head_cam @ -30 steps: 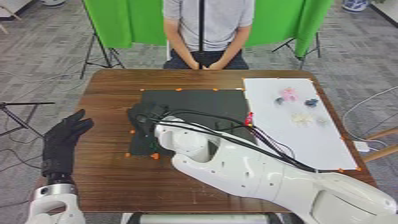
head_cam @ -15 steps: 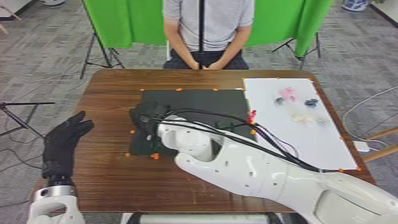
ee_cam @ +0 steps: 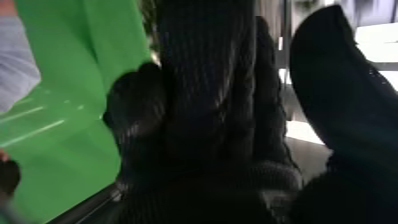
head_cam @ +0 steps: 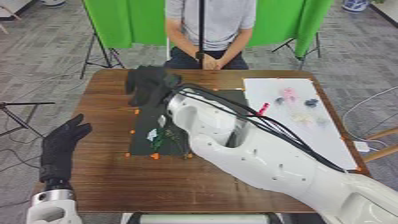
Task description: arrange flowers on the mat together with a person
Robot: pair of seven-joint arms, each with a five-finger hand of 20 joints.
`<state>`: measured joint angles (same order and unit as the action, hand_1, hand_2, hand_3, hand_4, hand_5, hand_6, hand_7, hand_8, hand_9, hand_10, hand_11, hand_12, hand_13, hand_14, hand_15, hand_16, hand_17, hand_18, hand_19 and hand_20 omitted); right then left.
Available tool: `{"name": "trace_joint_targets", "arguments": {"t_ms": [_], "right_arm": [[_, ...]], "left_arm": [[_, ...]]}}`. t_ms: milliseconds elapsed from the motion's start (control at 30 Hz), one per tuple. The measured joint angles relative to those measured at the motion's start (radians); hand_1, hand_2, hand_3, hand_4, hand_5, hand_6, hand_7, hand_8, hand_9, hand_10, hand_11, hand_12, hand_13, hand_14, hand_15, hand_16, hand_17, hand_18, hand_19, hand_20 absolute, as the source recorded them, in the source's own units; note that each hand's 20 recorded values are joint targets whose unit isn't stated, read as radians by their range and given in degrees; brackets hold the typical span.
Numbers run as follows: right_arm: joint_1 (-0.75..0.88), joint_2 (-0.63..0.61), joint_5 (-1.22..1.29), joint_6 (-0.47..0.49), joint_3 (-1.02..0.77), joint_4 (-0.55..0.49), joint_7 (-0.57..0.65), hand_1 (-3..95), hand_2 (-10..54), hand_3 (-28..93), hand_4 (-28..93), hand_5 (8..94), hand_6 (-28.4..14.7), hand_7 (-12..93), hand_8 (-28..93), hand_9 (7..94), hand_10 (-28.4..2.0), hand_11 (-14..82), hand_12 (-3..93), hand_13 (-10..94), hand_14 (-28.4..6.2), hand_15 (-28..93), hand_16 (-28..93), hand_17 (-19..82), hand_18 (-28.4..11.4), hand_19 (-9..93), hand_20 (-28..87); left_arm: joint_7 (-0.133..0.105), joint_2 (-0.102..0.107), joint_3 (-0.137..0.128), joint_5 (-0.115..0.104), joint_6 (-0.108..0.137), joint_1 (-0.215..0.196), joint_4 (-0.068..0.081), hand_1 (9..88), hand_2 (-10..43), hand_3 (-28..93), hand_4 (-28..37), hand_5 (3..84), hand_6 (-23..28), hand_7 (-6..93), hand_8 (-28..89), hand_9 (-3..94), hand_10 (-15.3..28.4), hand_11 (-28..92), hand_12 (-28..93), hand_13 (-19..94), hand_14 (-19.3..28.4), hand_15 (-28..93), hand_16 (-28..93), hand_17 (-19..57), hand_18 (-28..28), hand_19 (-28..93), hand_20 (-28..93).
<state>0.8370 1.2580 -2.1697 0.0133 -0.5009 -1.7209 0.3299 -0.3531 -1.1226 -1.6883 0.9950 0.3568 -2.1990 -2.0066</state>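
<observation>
Presently, right hand [head_cam: 147, 84] is over the far worktop [head_cam: 133, 185], fingers extended; left hand [head_cam: 59, 145] at the left edge, fingers open. Pale flower [head_cam: 151, 134] and greenery [head_cam: 158, 144] lie on black mat [head_cam: 139, 145]; pink flower [head_cam: 288, 93] on white sheet [head_cam: 315, 145].

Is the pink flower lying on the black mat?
No, the pink flower lies on the white sheet, to the right of the black mat.

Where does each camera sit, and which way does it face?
Head view: on the robot's head, facing forward and down at the table and black mat; both arms, left hand and right hand show.
Right wrist view: on the right wrist, facing along that hand's fingers.
Shared: right hand, green curtain.
</observation>
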Motion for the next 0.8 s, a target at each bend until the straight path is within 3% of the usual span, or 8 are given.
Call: {"name": "trace_joint_targets", "arguments": {"t_ms": [67, 133, 267, 333, 367, 467, 667, 800], "right_arm": [[0.036, -0.043, 0.077, -0.101, -0.084, -0.092, -0.003, 37.2, -9.5, 68, -20, 65.9, 1.8, 16, -9, 82.7, -11.8, 19.9, 20.1, 91, -3.8, 31, 27, 57, -11.1, 81, 23], [0.087, -0.094, 0.181, -0.212, -0.186, -0.187, -0.026, 33.0, -9.0, 67, -17, 65.9, 1.1, 16, -9, 77.1, -13.3, 17.5, 19.4, 81, -7.4, 26, 25, 49, -12.8, 72, 23], [0.228, -0.216, 0.408, -0.4, -0.41, -0.331, -0.202, 21.0, -1.8, 69, -16, 59.8, -1.0, 14, -9, 62.7, -15.6, 9.3, 15.9, 54, -14.3, 16, 20, 32, -14.6, 32, 34], [0.317, -0.278, 0.497, -0.442, -0.518, -0.369, -0.333, 14.3, 1.0, 71, -16, 51.6, -1.7, 10, -8, 51.2, -16.0, 6.2, 13.5, 40, -15.2, 11, 17, 23, -15.1, 13, 31], [0.366, -0.304, 0.537, -0.444, -0.574, -0.381, -0.397, 12.0, 1.8, 71, -17, 46.7, -1.7, 8, -8, 44.5, -15.8, 4.6, 12.0, 32, -14.6, 8, 15, 20, -15.0, 8, 29], [0.518, -0.344, 0.654, -0.406, -0.73, -0.396, -0.542, 8.3, 3.2, 72, -17, 38.1, -1.1, 6, -7, 35.4, -15.3, 2.2, 9.6, 25, -13.1, 4, 11, 16, -14.2, 2, 25], [0.797, -0.263, 0.958, -0.084, -1.02, -0.399, -0.674, 5.5, 3.5, 74, -18, 35.9, -0.5, 6, -7, 33.8, -14.9, 2.0, 8.4, 23, -11.5, 4, 9, 14, -13.6, 1, 23], [0.967, -0.14, 1.138, -0.111, -1.16, -0.419, -0.686, 5.0, 3.5, 75, -18, 36.2, -0.4, 6, -7, 34.1, -14.7, 2.3, 8.4, 23, -11.6, 4, 9, 14, -13.6, 1, 23]], "left_arm": [[0.002, -0.004, -0.006, 0.002, 0.0, -0.005, -0.003, 21.8, 0.0, 70, -28.3, 50.2, 5.9, 10.1, -6, 50.8, 14.9, 19, 12, 43, 16.9, 13, -1, 14.0, 11.0, 4, 21], [0.005, -0.007, -0.012, 0.004, -0.001, -0.012, -0.007, 21.7, 0.0, 70, -28.3, 50.2, 5.9, 10.1, -6, 50.8, 14.8, 19, 12, 43, 16.9, 13, -1, 14.0, 11.0, 4, 21], [0.008, -0.011, -0.021, 0.009, -0.004, -0.025, -0.015, 22.0, -0.1, 70, -28.3, 50.3, 5.9, 10.1, -6, 50.8, 14.8, 19, 12, 43, 16.8, 13, -1, 14.0, 11.0, 4, 21], [0.009, -0.014, -0.024, 0.012, -0.004, -0.031, -0.02, 22.0, -0.1, 70, -28.3, 50.3, 5.8, 10.1, -6, 50.8, 14.8, 19, 12, 43, 16.9, 13, -1, 14.0, 11.0, 4, 21], [0.01, -0.015, -0.025, 0.014, -0.005, -0.034, -0.022, 22.0, -0.2, 70, -28.3, 50.3, 5.8, 10.1, -6, 50.8, 14.8, 19, 12, 43, 16.9, 13, -1, 14.0, 11.0, 4, 21], [0.012, -0.02, -0.026, 0.017, -0.007, -0.042, -0.028, 22.2, -0.2, 70, -28.3, 50.3, 5.9, 10.1, -6, 50.8, 14.8, 19, 12, 43, 16.9, 13, -1, 14.0, 11.0, 4, 21], [0.023, -0.026, -0.026, 0.038, -0.015, -0.05, -0.03, 22.6, -0.3, 70, -28.3, 50.3, 5.8, 10.2, -6, 50.8, 14.8, 19, 12, 43, 16.8, 13, -1, 14.0, 11.0, 4, 21], [0.032, -0.03, -0.026, 0.06, -0.023, -0.051, -0.03, 22.7, -0.3, 70, -28.3, 50.3, 5.8, 10.2, -6, 50.8, 14.8, 19, 12, 43, 16.8, 13, -1, 14.0, 10.9, 4, 21]]}}
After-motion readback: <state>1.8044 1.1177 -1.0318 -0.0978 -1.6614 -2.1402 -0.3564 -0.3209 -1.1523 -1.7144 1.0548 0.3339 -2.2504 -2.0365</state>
